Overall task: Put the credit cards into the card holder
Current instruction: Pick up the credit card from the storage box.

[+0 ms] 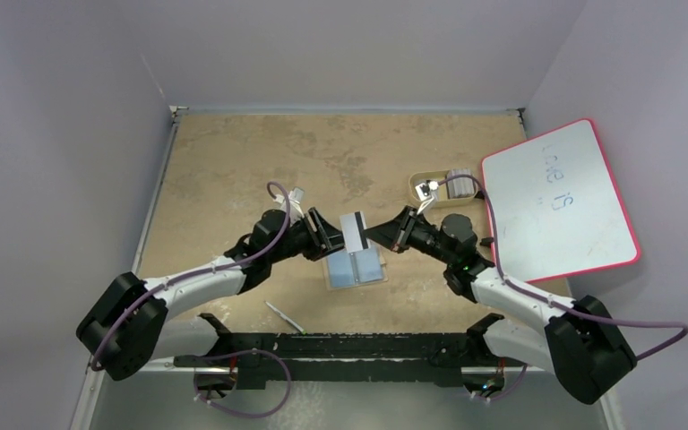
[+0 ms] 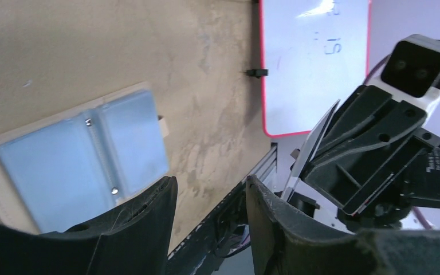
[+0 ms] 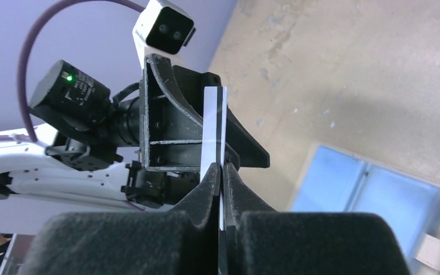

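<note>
Above the tan table (image 1: 233,152), mid-frame, the right gripper (image 3: 219,172) clamps a credit card (image 3: 214,123); the left gripper (image 2: 209,200), jaws apart, should take it squarely.

Writing on the whiteboard (image 1: 559,201) is unreadable, and the card holder (image 2: 80,160) runs off the left wrist view.

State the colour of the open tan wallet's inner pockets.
Inner pockets: pale blue-grey, best in left wrist view.

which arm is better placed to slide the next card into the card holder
right. the right fingers pinch a credit card on edge, close to the open card holder. the left fingers stand apart and empty beside the card, so they'd need a handover first.
</note>
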You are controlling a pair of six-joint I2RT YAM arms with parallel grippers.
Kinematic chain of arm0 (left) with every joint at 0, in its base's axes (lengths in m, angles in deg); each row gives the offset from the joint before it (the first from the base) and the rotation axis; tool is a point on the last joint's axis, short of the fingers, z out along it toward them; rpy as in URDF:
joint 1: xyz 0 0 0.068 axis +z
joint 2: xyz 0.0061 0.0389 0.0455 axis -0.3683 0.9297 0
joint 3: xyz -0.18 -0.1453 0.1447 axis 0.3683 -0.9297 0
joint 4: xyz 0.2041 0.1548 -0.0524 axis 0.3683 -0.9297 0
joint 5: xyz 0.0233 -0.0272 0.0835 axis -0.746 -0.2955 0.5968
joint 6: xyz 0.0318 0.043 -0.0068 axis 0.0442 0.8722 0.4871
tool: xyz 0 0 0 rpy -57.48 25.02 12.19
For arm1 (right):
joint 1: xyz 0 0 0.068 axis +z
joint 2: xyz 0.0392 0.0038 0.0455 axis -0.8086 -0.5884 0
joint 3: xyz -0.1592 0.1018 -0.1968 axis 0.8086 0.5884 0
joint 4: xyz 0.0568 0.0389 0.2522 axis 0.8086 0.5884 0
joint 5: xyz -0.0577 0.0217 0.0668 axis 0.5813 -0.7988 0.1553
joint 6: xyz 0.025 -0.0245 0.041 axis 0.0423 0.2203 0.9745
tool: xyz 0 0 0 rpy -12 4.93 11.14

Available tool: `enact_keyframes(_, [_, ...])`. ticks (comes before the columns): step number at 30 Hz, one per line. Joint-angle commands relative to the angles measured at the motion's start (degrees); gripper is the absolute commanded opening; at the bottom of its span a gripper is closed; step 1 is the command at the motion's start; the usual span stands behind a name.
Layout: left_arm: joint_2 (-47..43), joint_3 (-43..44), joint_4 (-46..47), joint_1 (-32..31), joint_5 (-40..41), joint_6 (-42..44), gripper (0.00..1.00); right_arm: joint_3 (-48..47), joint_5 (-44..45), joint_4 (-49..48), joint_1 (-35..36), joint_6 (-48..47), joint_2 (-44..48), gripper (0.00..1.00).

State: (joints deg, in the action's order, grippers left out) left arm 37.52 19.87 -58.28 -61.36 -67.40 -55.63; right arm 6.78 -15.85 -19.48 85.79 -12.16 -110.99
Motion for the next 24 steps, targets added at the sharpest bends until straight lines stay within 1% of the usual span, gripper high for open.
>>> enact_keyframes(1, [-3.2,-0.5,12.4,0.1,-2.7,-3.9,0.47,0.7,-4.1,-9.2,0.4,3.1,-0.7,0.0])
enact_keyframes(4, [-4.9,-1.5,15.7,0.1,-2.9,-5.3,0.47,1.1,-4.8,-10.6,0.4,4.1,-1.3,0.0])
enact_keyframes(6, [-6.3,-1.5,14.9,0.2,-2.3,-4.7,0.48,1.6,-4.7,-11.4,0.3,4.8,-1.1,0.0])
enact_keyframes(10, [-8.6,-0.6,7.6,0.1,0.9,-2.0,0.48,2.0,-4.7,-13.3,0.4,7.7,0.6,0.0])
enact_keyframes(11, [-9.0,0.2,4.2,0.1,2.7,-1.4,0.48,2.0,-3.7,-12.6,0.3,8.4,1.6,0.0])
enact_keyframes(13, [-8.6,3.0,-6.2,0.5,5.8,0.3,0.48,1.6,-0.6,-8.9,0.3,9.2,4.2,0.0])
enact_keyframes(14, [-8.1,3.2,-7.0,0.7,5.3,0.2,0.48,1.0,1.3,-6.0,0.3,8.8,5.8,0.0])
enact_keyframes(17, [-9.2,1.1,0.2,0.7,3.2,-4.5,0.48,-1.5,5.9,4.1,0.4,6.5,9.8,0.0])
enact_keyframes(18, [-9.7,0.9,2.3,0.7,3.1,-5.9,0.49,-2.3,7.0,6.1,0.3,5.9,10.9,0.0])
enact_keyframes(22, [-12.0,2.4,3.8,0.8,3.2,-6.3,0.51,-4.3,8.9,10.7,0.3,4.8,12.7,0.0])
enact_keyframes(24, [-12.9,2.4,5.5,0.8,3.5,-6.4,0.52,-4.4,8.0,9.9,0.3,4.9,12.0,0.0])
